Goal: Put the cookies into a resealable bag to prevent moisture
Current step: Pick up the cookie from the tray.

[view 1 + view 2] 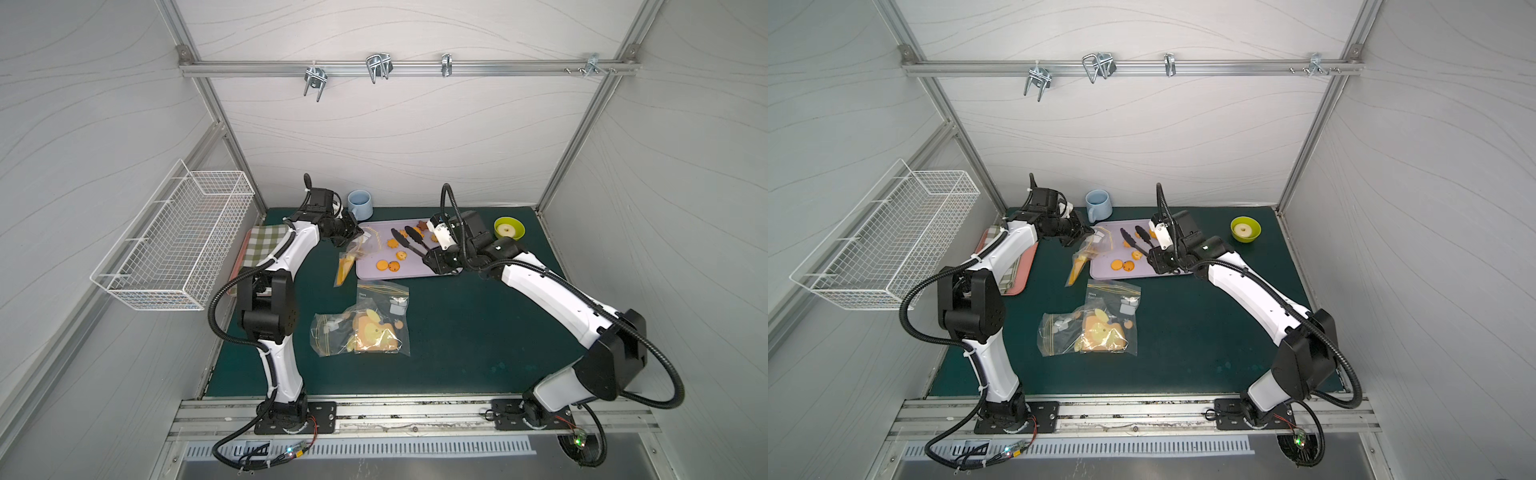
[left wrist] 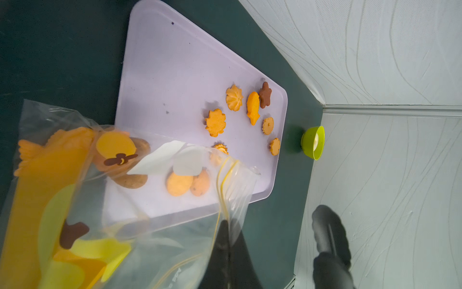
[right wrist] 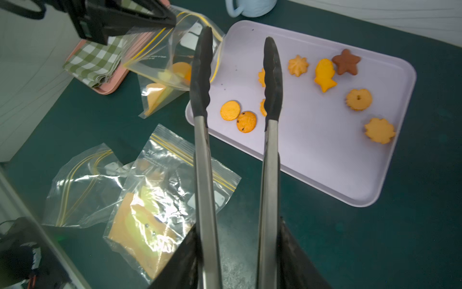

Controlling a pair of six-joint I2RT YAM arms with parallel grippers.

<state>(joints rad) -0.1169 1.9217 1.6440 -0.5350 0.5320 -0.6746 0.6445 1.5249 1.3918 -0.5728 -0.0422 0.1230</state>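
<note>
Left tool (image 1: 353, 235): pinches bag (image 1: 353, 252) rim beside tray (image 1: 368, 269) edge.
Right tool (image 1: 436, 262): grips tongs (image 3: 272, 75), tips spread above tray's cookies (image 1: 382, 264).

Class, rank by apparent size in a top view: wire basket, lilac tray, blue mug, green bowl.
1. Wire basket, nearer the camera.
2. Lilac tray.
3. Blue mug and green bowl look alike; unranked.

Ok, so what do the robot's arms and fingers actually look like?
The left arm and right arm match: white shells, black joint housings, a black corrugated hose looped alongside each. The left arm also has white cable ties. The left gripper and right gripper are black, with tapered fingers.
</note>
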